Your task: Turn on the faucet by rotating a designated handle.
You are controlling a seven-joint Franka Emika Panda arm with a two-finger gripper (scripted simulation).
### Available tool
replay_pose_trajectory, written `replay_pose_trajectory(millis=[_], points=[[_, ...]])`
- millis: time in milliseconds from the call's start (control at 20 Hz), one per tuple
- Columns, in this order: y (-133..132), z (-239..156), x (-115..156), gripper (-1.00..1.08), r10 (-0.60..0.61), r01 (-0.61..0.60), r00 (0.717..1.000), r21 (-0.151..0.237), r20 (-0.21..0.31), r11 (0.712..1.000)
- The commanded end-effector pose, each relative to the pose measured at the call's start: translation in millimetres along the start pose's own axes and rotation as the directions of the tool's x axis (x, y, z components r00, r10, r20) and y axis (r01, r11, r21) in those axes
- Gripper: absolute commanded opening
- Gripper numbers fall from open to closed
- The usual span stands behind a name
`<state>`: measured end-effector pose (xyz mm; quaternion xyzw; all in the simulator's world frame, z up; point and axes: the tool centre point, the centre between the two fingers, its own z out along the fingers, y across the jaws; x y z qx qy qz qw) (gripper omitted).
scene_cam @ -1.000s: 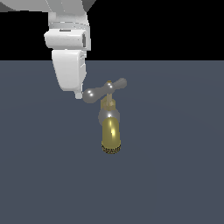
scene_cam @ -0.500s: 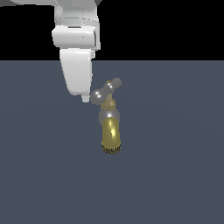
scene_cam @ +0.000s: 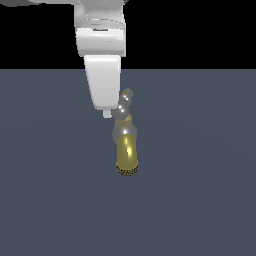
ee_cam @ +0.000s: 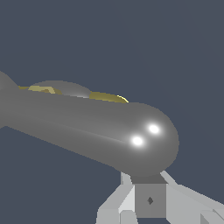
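In the exterior view the gripper (scene_cam: 107, 113) now sits further toward the view's right than it did half a second ago, and the handle (scene_cam: 123, 106) has swung round with it, so that the crossbar, which earlier spread wide across the view, now looks foreshortened, with its two knobs nearly stacked one above the other. The faucet (scene_cam: 127, 151) stands on the grey floor (scene_cam: 200, 175) near the middle, its gold spout pointing toward the camera, and the gripper's tip is just beside the nearer knob, on the view's left of it. The white body hides the fingers, so I cannot tell whether they are parted or closed. In the wrist view one arm of the handle (ee_cam: 87, 129) fills the frame, its rounded knob right against the gripper (ee_cam: 149, 199); a sliver of gold faucet (ee_cam: 105, 97) peeks behind it, the rest hidden.
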<state>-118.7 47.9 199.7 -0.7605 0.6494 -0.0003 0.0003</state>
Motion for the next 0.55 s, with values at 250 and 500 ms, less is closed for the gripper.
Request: replay_pose_trajectory(millis=[250,500], points=[[7.6,0.6,61.6,-1.00,0.045,-0.045,0.999,0.000,0.000,0.999],[11.2,0.7,84.9,-1.00,0.050,-0.050,0.999,-0.001,0.000,0.999]])
